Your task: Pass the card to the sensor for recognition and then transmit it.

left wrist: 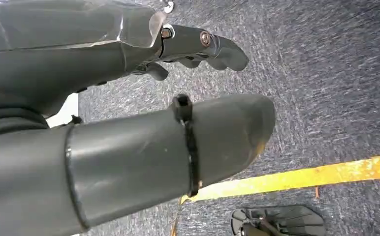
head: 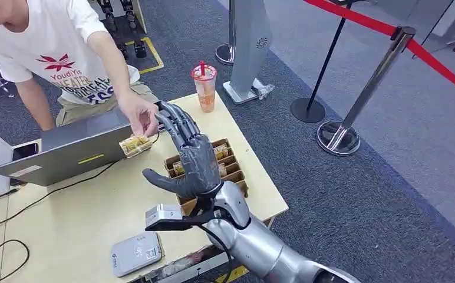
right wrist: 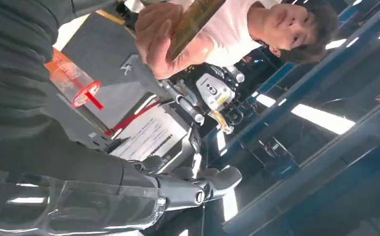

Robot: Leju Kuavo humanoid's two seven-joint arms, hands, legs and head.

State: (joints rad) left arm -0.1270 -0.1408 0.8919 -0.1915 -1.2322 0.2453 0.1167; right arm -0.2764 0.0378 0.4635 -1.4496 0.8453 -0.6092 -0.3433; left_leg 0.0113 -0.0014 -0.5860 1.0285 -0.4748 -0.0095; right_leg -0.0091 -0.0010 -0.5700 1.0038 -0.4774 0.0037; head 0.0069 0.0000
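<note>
One card [head: 135, 145] in a person's hand [head: 140, 118]; right robot hand [head: 188, 158] empty, fingers spread.

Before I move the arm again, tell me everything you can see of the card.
The card is a small flat rectangle with a gold-and-tan printed face, tilted rather than lying flat. A person's hand holds it by one end, above the wooden table beside the laptop. The right hand is raised next to it, fingers spread and straight, apparently not touching it. Its print is too blurred to read.
</note>
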